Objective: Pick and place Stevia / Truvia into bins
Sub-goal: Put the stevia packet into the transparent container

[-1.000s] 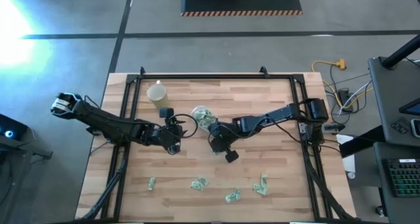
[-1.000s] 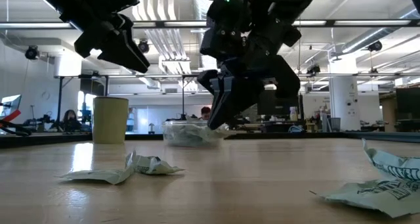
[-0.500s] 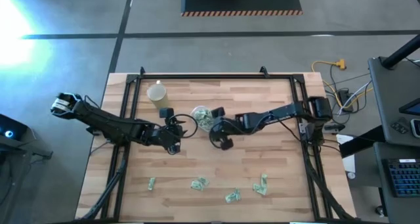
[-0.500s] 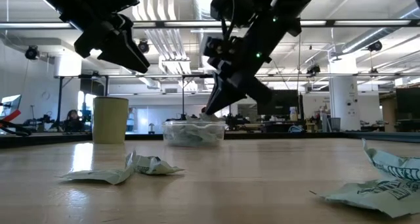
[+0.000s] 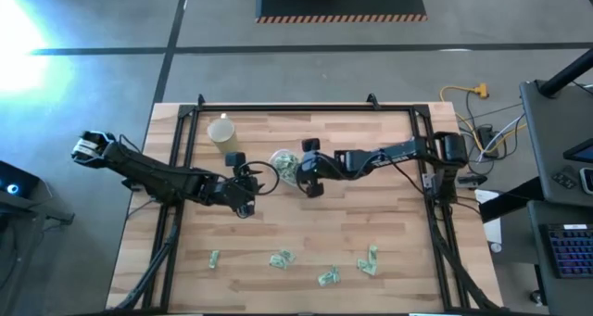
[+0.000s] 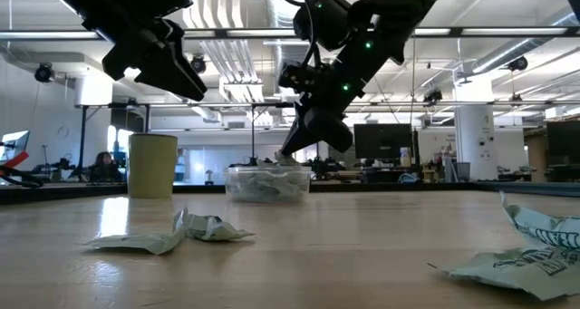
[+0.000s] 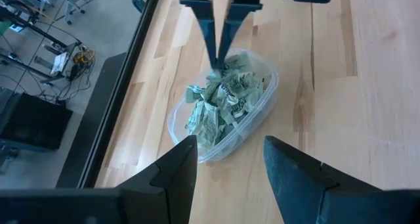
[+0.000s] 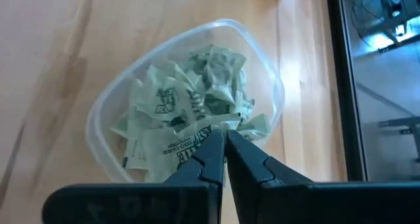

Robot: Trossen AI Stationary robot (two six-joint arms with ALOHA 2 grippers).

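The clear tub [image 5: 284, 165] stands mid-table, heaped with green-and-white Stevia sachets [image 8: 190, 112]. My right gripper [image 8: 225, 133] hangs over the tub's right side [image 7: 223, 106] with its fingers pointing down into the tub, shut on one sachet. My left gripper [image 5: 246, 191] hovers open to the left of the tub, touching nothing. Several more sachets [image 5: 280, 259] lie flat along the table's near part, two of them close in the low view [image 6: 172, 232]. My right gripper pinches a sachet by a small crumpled edge [image 8: 226, 124] between its two fingertips. The fingers [image 7: 216, 46] come from above, slanting in from the table's right. The sachet hangs among the heap in the tub; whether it rests on the heap, I cannot tell.
A pale yellow cup [image 5: 221, 131] stands upright behind and to the left of the tub, also in the low view [image 6: 152, 164]. A dark frame [image 5: 278, 109] borders the wooden table. Bare wood lies between the tub and the near sachets.
My right gripper has swung from the table's middle, on the near side of the tub, toward the far edge and come over the tub, turning so its fingers point down into it. The left arm has kept still.
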